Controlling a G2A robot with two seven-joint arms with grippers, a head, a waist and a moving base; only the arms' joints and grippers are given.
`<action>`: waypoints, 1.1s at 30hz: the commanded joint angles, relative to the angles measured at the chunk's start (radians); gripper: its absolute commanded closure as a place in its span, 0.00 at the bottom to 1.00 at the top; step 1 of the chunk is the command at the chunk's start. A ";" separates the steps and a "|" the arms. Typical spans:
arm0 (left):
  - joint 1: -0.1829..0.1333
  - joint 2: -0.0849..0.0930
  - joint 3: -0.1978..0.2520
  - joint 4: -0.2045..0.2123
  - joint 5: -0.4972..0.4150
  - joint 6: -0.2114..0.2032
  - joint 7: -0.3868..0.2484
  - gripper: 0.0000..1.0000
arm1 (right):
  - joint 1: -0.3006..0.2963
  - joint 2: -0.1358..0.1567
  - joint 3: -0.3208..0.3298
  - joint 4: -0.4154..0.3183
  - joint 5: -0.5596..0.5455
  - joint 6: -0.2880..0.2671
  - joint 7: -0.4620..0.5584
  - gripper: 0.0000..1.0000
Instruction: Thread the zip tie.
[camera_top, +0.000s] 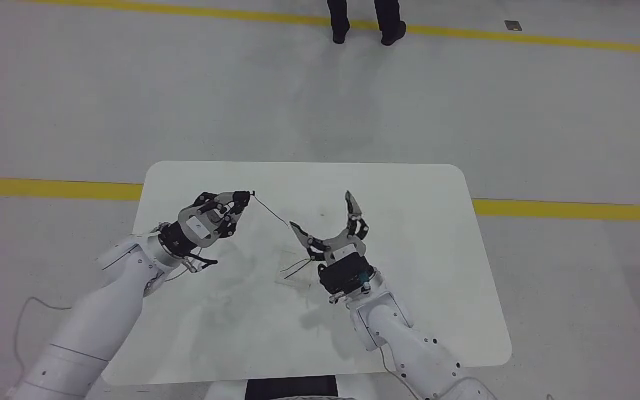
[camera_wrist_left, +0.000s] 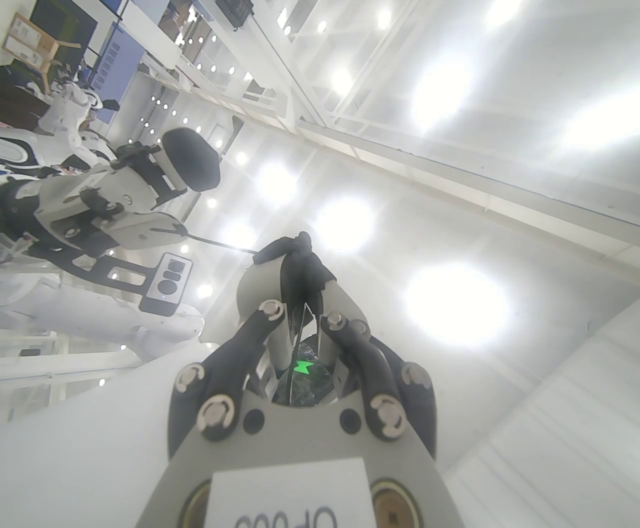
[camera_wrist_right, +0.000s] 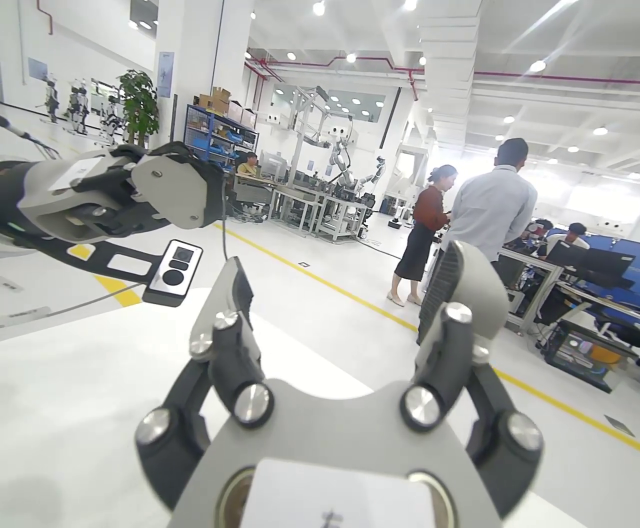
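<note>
Currently the left gripper (camera_top: 238, 204) pinches the zip tie (camera_top: 271, 208) above the surface (camera_top: 430, 200), the right gripper (camera_top: 327, 220) spread near its tip.

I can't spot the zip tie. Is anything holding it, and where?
The left end effector pinches the zip tie by one end. The right end effector is open, holding nothing.

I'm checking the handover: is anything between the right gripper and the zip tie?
Nothing visible. The zip tie, held by the shut left gripper, stretches through open air, its free end reaching the open right gripper.
</note>
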 joint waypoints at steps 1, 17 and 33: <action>0.000 0.000 0.000 0.000 0.000 0.000 0.000 1.00 | -0.005 0.001 0.032 -0.010 0.017 -0.004 0.007 0.00; 0.000 0.000 0.000 0.000 0.000 0.000 0.000 1.00 | -0.106 0.022 0.250 -0.103 0.127 -0.080 -0.007 0.00; 0.000 0.000 0.000 0.000 0.000 0.000 0.000 1.00 | -0.106 0.022 0.250 -0.103 0.127 -0.080 -0.007 0.00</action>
